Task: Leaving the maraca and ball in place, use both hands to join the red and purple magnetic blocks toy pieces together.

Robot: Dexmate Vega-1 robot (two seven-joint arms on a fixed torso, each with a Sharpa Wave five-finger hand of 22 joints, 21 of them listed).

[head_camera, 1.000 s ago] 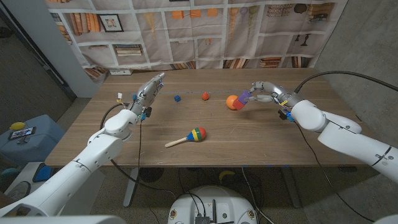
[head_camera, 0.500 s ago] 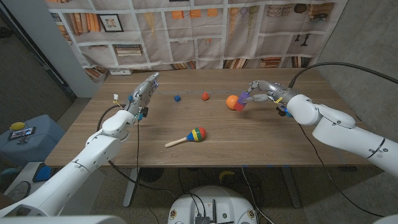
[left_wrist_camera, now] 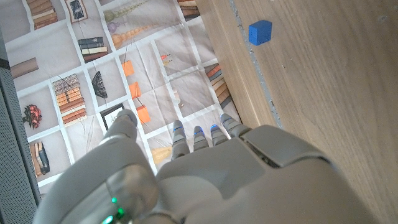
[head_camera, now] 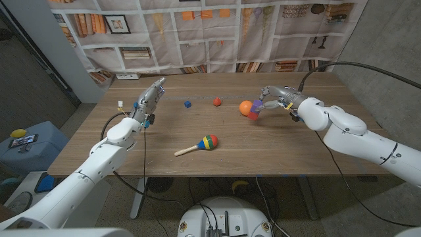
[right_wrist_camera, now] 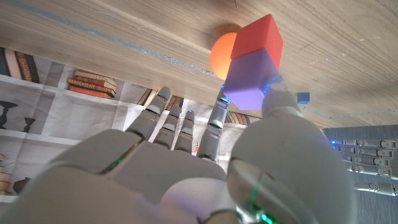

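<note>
Wooden table (head_camera: pixel 276 148) spreads under both of your arms, with a printed bookshelf backdrop (head_camera: pixel 217 33) hanging behind its far edge. Your right hand (head_camera: pixel 276 97) is out over the right half of the table and pinches the purple block (head_camera: pixel 258 104) between thumb and a fingertip; the right wrist view shows the other fingers (right_wrist_camera: pixel 163 115) reaching straight out, apart from the block. The red block (head_camera: pixel 252 112) is stuck to the purple one face to face, the pair hanging as one piece with the red end toward the tabletop, and you cannot tell whether it touches the wood. The orange ball (head_camera: pixel 245 107) sits just beside the joined blocks, on their left, close enough that from the head view the two seem to touch. Your left hand (head_camera: pixel 150 99) hovers over the far left part of the table, fingers stretched out and apart, holding nothing, well away from the blocks. The maraca (head_camera: pixel 199 145) lies near the middle of the table, closer to you, its striped head pointing right and its wooden handle left. A small red piece (head_camera: pixel 217 101) sits between the ball and a small blue cube (head_camera: pixel 187 103), both toward the far side; the cube lies to the right of your left hand.
</note>
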